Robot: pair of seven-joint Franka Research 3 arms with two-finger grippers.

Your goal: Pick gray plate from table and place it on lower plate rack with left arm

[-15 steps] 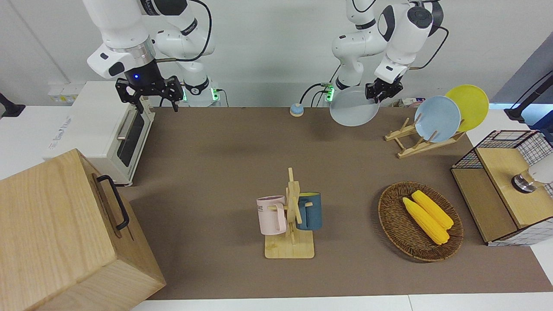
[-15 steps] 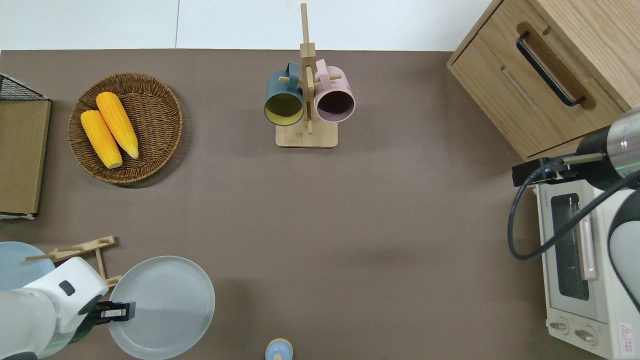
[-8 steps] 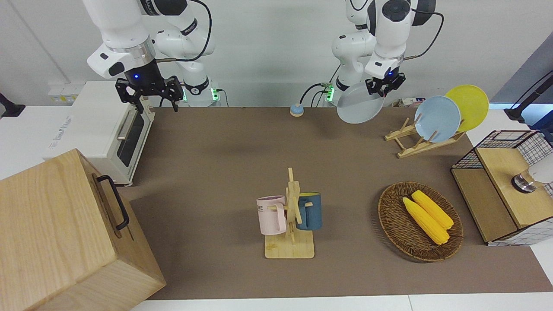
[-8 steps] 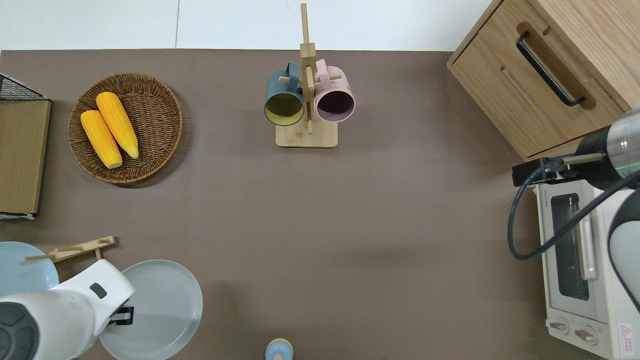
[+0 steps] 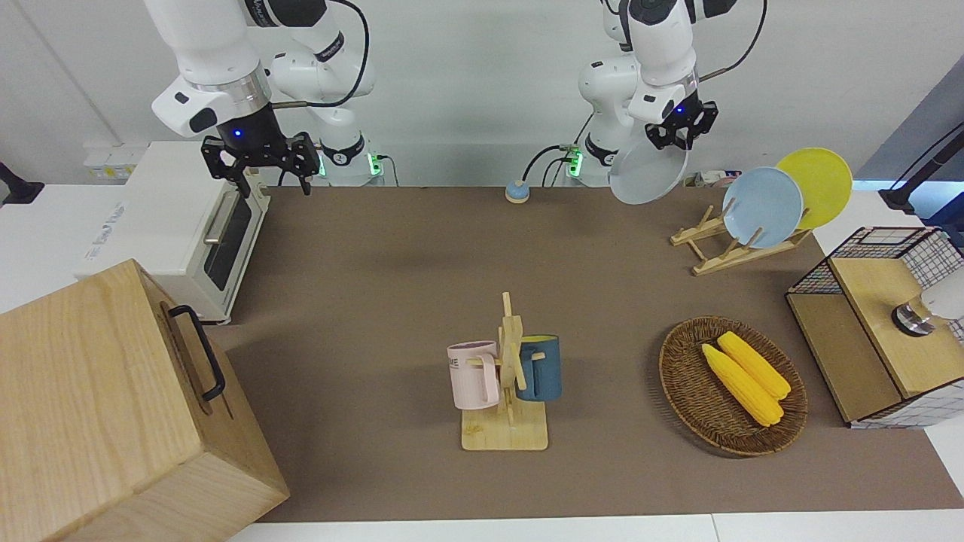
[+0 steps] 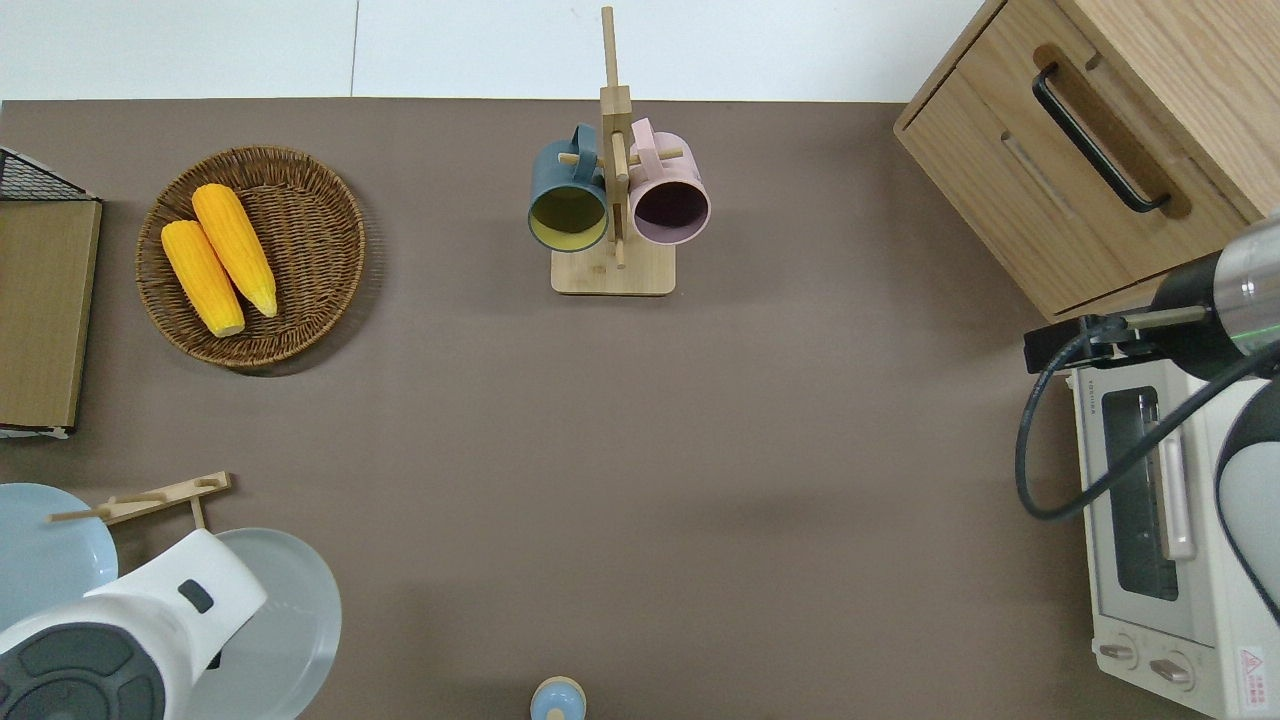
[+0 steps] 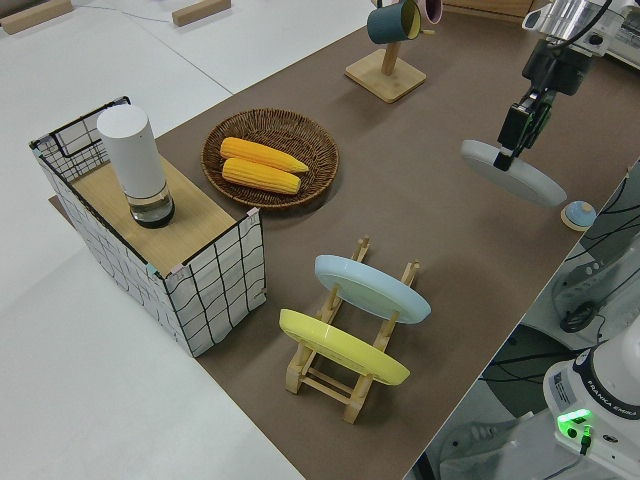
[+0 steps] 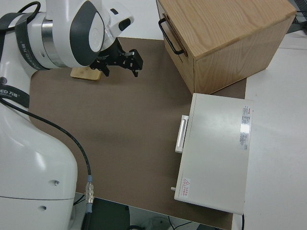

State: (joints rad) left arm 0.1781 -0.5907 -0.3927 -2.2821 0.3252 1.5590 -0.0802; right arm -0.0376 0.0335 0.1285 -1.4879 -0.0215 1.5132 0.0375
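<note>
Up goes the gray plate since a second ago, top right of the front view, pinched at its rim by the left hand. From above, it hangs low in the corner beside the lower plate rack. Side on, it tilts; it could slip, or bump the light blue plate.

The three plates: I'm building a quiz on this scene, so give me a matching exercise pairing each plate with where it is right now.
Things:
1. gray plate
2. light blue plate
3. yellow plate

Places:
A. in the rack, highest slot in use
B. held up in the air by the left gripper
C. in the rack, the slot just below another plate

Pairs: 1-B, 2-C, 3-A
</note>
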